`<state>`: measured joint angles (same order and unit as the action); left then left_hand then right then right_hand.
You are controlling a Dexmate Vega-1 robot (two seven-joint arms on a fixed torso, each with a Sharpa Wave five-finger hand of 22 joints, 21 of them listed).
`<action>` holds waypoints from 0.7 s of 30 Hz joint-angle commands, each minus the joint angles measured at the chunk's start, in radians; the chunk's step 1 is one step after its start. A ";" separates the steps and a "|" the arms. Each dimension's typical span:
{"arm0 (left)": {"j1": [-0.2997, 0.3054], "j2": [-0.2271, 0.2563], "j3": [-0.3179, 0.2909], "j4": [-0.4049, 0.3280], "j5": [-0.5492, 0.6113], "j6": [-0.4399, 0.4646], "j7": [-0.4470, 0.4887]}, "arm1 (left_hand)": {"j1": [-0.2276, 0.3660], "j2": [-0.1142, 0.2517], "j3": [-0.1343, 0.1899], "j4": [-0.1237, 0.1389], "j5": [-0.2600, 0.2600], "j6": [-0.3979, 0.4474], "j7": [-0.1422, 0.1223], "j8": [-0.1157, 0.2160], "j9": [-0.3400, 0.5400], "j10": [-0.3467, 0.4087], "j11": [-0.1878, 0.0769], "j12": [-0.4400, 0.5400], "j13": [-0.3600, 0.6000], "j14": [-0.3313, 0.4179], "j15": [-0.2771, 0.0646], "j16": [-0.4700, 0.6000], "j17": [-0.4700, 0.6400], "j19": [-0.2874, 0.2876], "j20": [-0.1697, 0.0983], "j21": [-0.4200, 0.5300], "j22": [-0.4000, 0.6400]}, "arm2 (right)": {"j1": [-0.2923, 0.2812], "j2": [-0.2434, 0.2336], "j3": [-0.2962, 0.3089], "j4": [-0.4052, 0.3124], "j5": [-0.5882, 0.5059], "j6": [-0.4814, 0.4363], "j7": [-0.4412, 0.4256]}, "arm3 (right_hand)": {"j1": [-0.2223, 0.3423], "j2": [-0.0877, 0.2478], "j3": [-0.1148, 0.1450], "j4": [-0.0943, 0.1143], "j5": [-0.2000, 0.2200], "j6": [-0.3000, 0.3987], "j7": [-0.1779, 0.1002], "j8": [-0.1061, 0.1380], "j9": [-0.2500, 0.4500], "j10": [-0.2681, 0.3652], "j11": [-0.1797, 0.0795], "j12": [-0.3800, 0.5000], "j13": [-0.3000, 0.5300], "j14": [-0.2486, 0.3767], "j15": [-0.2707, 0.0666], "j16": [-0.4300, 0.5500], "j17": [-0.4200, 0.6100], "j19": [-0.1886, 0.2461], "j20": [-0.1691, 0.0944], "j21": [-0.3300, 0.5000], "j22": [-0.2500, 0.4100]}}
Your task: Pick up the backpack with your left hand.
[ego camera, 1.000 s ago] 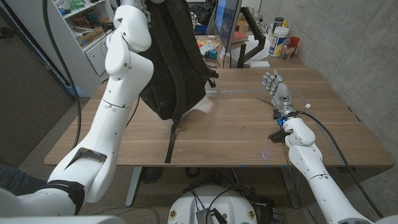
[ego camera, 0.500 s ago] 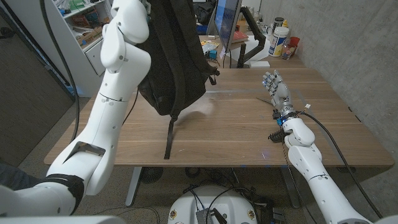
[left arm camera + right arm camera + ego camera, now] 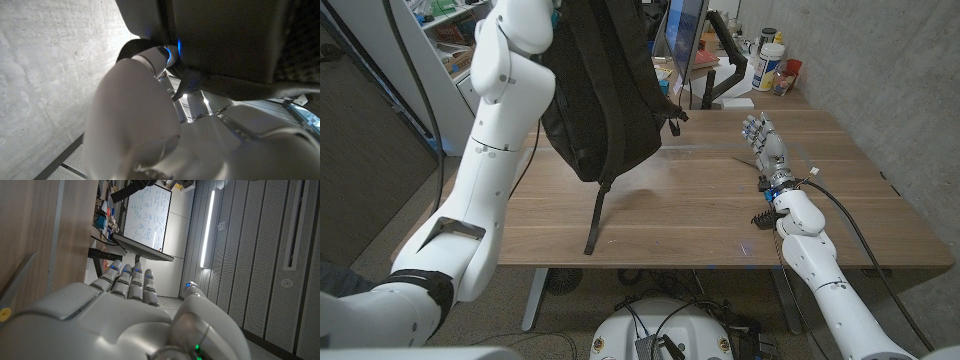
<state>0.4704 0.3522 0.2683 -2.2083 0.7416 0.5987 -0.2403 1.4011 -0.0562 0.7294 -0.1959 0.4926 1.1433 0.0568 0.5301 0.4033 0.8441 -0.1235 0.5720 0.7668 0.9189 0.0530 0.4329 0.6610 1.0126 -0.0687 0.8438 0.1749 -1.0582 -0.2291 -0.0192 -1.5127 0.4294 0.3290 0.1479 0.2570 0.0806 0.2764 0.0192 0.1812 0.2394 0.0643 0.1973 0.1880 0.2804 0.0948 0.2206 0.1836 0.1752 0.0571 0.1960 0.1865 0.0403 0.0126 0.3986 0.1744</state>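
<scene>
A black backpack (image 3: 605,90) hangs in the air over the left half of the wooden table (image 3: 710,215), its top cut off by the picture's upper edge. One long strap (image 3: 594,218) dangles down, its end near the front edge. My left arm (image 3: 505,130) reaches straight up beside the bag. In the left wrist view my left hand (image 3: 150,115) is curled against dark backpack fabric (image 3: 235,45) and holds it. My right hand (image 3: 765,148) is held on its edge above the table's right side, fingers extended and apart, holding nothing; its back (image 3: 130,310) shows in the right wrist view.
A monitor on an arm (image 3: 685,35) stands behind the table's far edge, with bottles and jars (image 3: 770,65) at the far right corner. Shelving (image 3: 450,40) lies off the left. A concrete wall (image 3: 910,90) runs along the right side.
My left arm has risen and carried the backpack higher, its bottom lifting further above the table. The strap trails on the wood. My right hand has not moved.
</scene>
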 commanded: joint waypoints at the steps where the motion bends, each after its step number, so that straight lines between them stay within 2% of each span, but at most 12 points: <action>1: -0.031 0.016 -0.001 0.003 -0.026 -0.040 -0.034 | -0.003 0.005 0.028 0.035 -0.003 0.004 -0.009 -0.002 -0.001 0.000 -0.007 -0.004 0.006 0.191 -0.228 0.000 0.003 0.020 -0.098 0.005 0.002 | 0.012 0.003 -0.003 0.011 -0.003 0.003 0.000 | 0.007 0.002 0.002 -0.007 0.001 0.009 -0.002 0.000 0.002 0.007 0.001 -0.001 0.004 0.009 -0.002 -0.001 0.000 0.008 -0.002 -0.005 0.002; 21: -0.042 0.011 0.016 0.002 -0.021 -0.031 -0.040 | -0.012 0.009 0.029 0.036 -0.010 0.006 -0.011 -0.003 -0.001 0.005 -0.013 -0.010 0.010 0.194 -0.234 -0.005 0.011 0.017 -0.098 0.015 0.001 | 0.020 -0.004 -0.001 0.021 0.000 0.001 0.009 | 0.009 0.002 0.002 -0.010 0.001 0.009 -0.004 -0.001 0.002 0.008 0.001 -0.001 0.004 0.011 -0.006 -0.001 0.000 0.014 -0.003 -0.010 0.003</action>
<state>0.4346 0.3645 0.2744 -2.2073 0.7201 0.5666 -0.2766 1.3846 -0.0575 0.7296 -0.1957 0.4876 1.1487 0.0514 0.5301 0.3986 0.8442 -0.1345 0.5633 0.7730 0.9234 0.0540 0.4251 0.6666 1.0163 -0.0724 0.8539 0.1744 -1.0446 -0.2305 -0.0213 -1.5014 0.4264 0.3309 0.1485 0.2570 0.0806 0.2761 0.0110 0.1813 0.2394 0.0643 0.1973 0.1880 0.2803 0.0948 0.2206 0.1836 0.1807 0.0515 0.1962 0.1865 0.0440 0.0087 0.3918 0.1744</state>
